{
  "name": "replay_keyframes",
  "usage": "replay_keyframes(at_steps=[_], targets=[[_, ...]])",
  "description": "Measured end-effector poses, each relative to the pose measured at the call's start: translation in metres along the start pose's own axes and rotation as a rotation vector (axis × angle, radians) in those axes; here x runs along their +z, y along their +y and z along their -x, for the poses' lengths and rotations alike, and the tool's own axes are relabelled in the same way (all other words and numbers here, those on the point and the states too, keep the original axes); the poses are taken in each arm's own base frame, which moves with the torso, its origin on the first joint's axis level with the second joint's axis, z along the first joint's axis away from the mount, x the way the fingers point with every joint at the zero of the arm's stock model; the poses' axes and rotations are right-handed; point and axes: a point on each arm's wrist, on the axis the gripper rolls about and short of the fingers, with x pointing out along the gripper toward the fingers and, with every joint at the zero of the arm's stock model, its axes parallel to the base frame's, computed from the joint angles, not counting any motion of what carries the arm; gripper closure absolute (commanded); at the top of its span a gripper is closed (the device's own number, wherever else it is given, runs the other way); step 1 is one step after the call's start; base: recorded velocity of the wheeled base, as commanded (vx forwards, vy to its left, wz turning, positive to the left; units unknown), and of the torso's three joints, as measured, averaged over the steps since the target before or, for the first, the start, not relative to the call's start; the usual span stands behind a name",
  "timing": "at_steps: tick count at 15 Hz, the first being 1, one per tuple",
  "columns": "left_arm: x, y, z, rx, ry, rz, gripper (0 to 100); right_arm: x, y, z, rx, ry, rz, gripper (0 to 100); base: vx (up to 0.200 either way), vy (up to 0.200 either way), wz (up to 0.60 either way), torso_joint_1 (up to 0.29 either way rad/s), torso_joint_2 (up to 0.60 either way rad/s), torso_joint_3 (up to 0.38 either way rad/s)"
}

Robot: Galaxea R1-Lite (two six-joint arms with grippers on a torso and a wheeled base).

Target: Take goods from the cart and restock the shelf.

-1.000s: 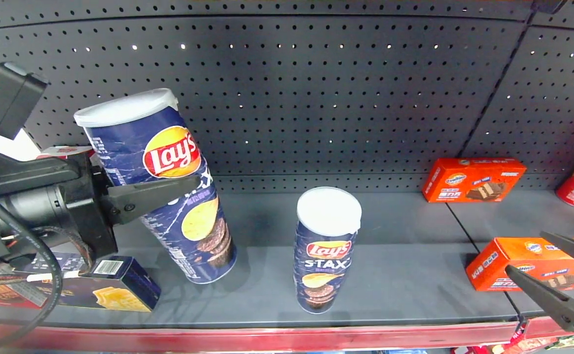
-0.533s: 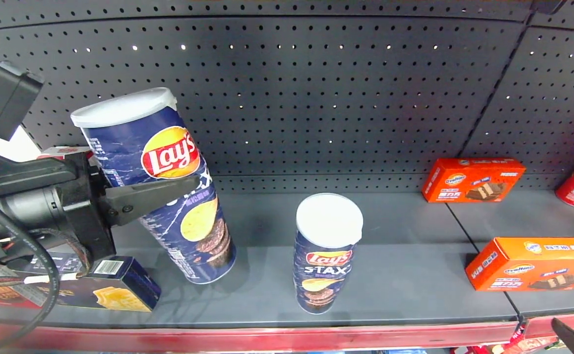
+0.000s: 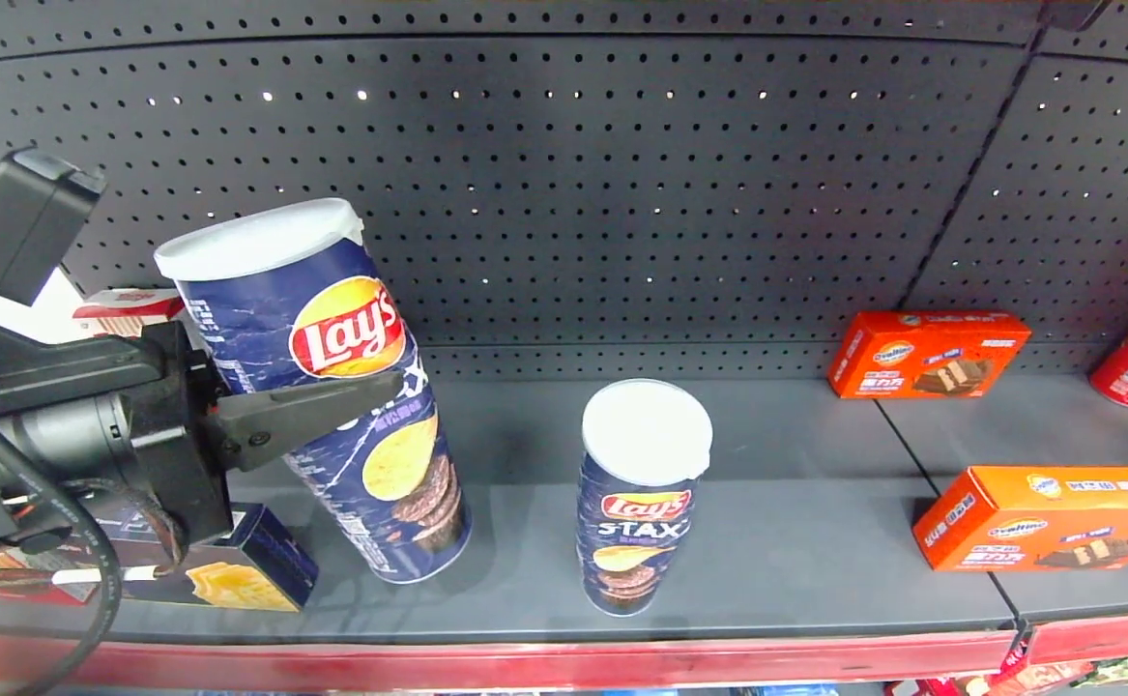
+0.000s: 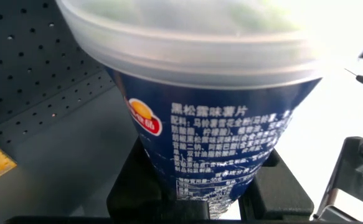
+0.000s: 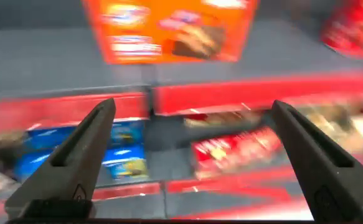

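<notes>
Nearest, the right gripper (image 5: 192, 109) hangs with jaws wide and empty, while the left gripper (image 3: 332, 372) has its jaws clamped across the middle of a dark blue chip can (image 3: 346, 319), which is tilted with its base on or just above the shelf (image 3: 795, 541), beside a flat blue box (image 3: 254, 580). The can is probably light, a stiff tube with a slick wrap and brittle contents, best held mid-body, below the soft plastic lid (image 3: 254, 237). Its front shows a red-and-yellow logo and pictured chips, its back small white print; farther along stand a matching can (image 3: 636, 522) and an orange box (image 3: 1047, 517).
</notes>
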Motion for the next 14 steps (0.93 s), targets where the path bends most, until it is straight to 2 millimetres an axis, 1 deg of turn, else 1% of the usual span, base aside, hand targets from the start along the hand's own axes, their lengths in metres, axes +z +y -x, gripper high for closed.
replay_keyframes(at_steps=[5,7,9,12,14], targets=[[-0.002,-0.004,0.0,-0.018,0.002,-0.002,100,-0.002,0.0,0.006,0.04,-0.073,-0.007,0,0.0,0.0,0.0,0.0,0.0,0.0],[-0.002,-0.005,0.0,-0.025,0.003,-0.002,100,-0.007,0.0,0.006,0.038,-0.032,-0.076,0,0.0,0.0,0.0,0.0,0.0,0.0],[-0.004,-0.005,-0.001,-0.03,0.011,0.0,100,-0.008,0.0,0.007,0.047,-0.029,-0.035,0,0.0,0.0,0.0,0.0,0.0,0.0],[-0.006,-0.009,-0.008,-0.061,0.022,-0.029,100,-0.008,0.0,0.007,0.05,-0.031,-0.028,0,0.0,0.0,0.0,0.0,0.0,0.0],[-0.007,-0.005,-0.014,-0.058,0.032,-0.069,100,-0.008,0.0,0.007,0.05,-0.031,-0.027,0,0.0,0.0,0.0,0.0,0.0,0.0]])
